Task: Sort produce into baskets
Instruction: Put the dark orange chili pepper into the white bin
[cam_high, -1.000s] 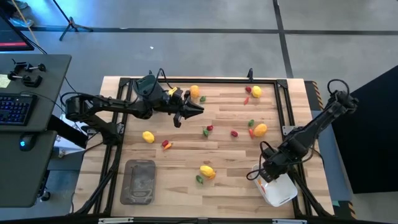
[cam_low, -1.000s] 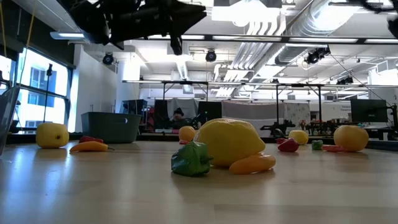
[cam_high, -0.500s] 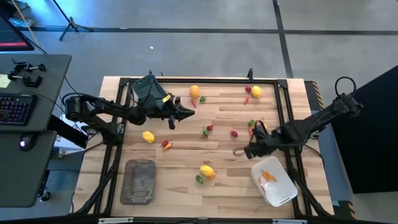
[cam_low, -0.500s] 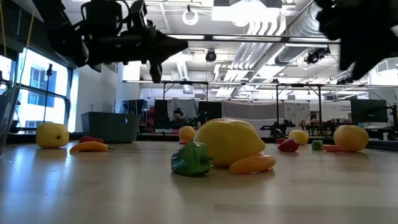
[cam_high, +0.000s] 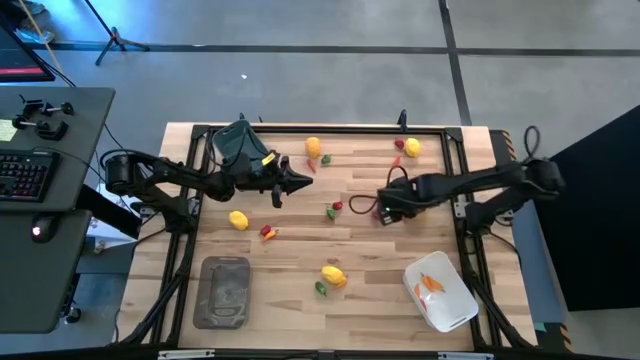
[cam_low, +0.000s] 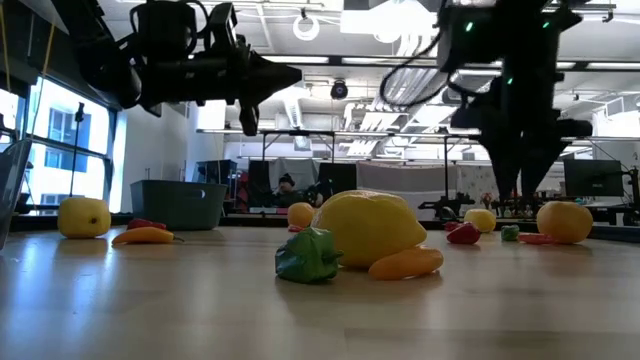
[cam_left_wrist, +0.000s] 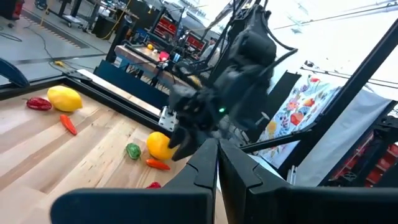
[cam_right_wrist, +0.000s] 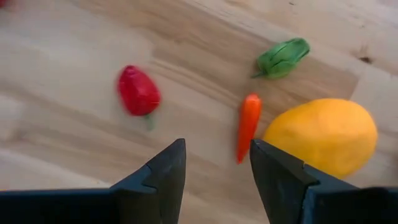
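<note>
Item: right gripper (cam_right_wrist: 214, 165), fingers spread and empty, above a thin orange stick (cam_right_wrist: 247, 126); stick lies just beside the orange round (cam_right_wrist: 324, 135), near the red piece (cam_right_wrist: 138, 91). Centre your jaws on the stick, clear of the round. Left gripper (cam_high: 303, 176): clenched, empty

- Grey concrete floor (cam_high: 330, 85) around a wooden table (cam_high: 300, 290).
- Dark desk (cam_high: 60, 215) with keyboard (cam_high: 25, 175) alongside.
- Bright window (cam_low: 60, 150), ceiling ducts (cam_low: 440, 50) beyond.

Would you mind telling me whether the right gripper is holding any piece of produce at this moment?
No, the right gripper is open and empty, with a red piece and a thin orange stick lying loose on the table beyond it.
</note>
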